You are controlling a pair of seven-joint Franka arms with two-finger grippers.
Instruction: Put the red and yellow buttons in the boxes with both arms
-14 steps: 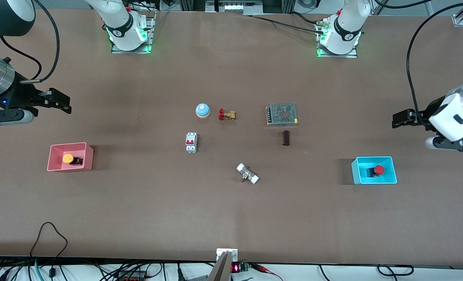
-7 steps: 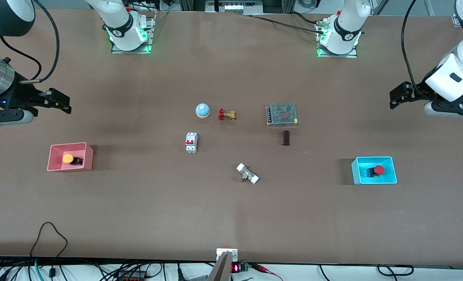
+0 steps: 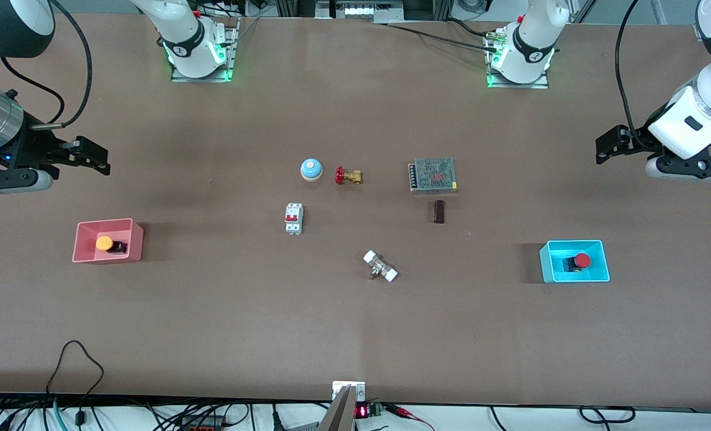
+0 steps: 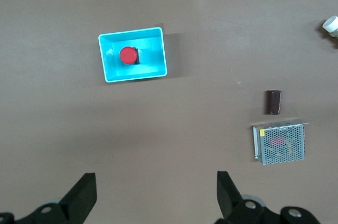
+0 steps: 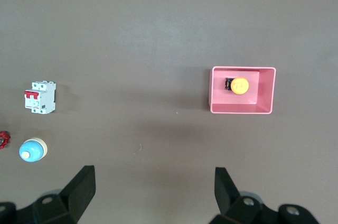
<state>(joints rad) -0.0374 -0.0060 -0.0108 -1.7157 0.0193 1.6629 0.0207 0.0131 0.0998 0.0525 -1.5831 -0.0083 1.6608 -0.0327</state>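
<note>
The red button (image 3: 581, 260) lies in the cyan-blue box (image 3: 574, 276) toward the left arm's end of the table; both show in the left wrist view, button (image 4: 128, 55) in box (image 4: 158, 49). The orange-yellow button (image 3: 104, 243) lies in the pink-red box (image 3: 85, 239) toward the right arm's end; both show in the right wrist view, button (image 5: 239, 85) in box (image 5: 266, 92). My left gripper (image 3: 608, 147) is open and empty, high over bare table. My right gripper (image 3: 94, 159) is open and empty, high over bare table.
Mid-table stand a blue-domed bell (image 3: 311, 169), a brass valve with red handle (image 3: 348, 176), a white circuit breaker (image 3: 293, 218), a metal mesh power supply (image 3: 432, 175), a small dark block (image 3: 439, 211) and a white-ended fitting (image 3: 380, 266).
My left gripper has risen and drawn away from the cyan-blue box, toward the robots' bases. The right arm has stayed still. Both buttons lie unmoved in their boxes.
</note>
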